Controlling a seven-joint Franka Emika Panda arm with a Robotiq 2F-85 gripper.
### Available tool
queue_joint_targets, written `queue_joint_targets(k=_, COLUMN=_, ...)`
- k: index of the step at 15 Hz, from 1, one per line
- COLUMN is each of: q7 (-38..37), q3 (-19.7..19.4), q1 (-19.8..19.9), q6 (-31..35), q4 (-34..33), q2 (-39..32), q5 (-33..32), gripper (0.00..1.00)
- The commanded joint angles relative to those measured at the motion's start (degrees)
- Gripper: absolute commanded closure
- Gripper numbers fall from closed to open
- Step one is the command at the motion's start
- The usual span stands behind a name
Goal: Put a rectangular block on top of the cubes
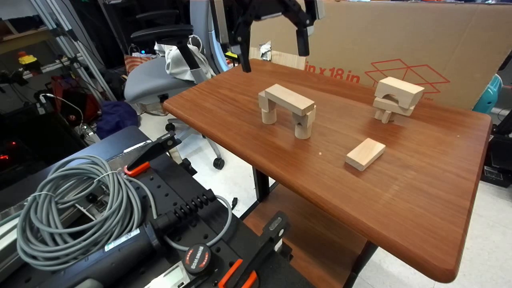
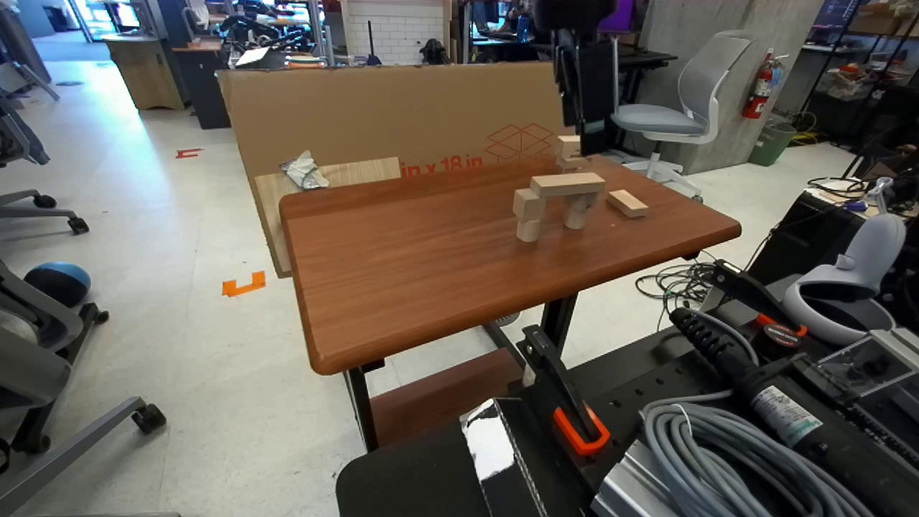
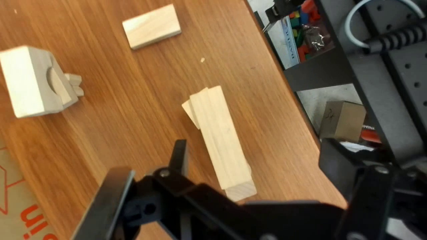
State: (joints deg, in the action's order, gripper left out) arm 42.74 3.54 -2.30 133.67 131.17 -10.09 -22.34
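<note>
The rectangular block, a long pale bar, lies across the tops of two cubes, each standing on a short cylinder. One cube juts past the bar's end and the other sits turned at an angle. The bar also shows in an exterior view and in the wrist view. The cubes are partly hidden under it. My gripper is wide open and empty, above the table and apart from the bar. In the wrist view the bar appears between the gripper's fingers, below them.
A shorter, wider flat block lies on the wooden table. A small stack with an arch block stands near the back edge. A cardboard sheet stands behind the table. A dark bench with cables and clamps is in front.
</note>
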Motion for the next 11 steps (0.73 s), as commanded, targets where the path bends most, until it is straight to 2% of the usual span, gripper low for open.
queue_joint_targets(k=1, q7=-6.93, q3=-0.18, q1=-0.02, q6=-7.17, q4=-3.85, q2=2.71, q5=3.84, gripper=0.0)
queue_joint_targets(k=6, q7=-17.28, q3=-2.54, q1=1.69, q6=-14.55, q4=-13.06, q2=0.48, q5=3.07, gripper=0.0)
queue_joint_targets(k=11, q7=-23.84, q3=-7.84, q1=5.47, q6=-19.77, q4=-24.45, q2=-8.54, q5=-0.21, gripper=0.0)
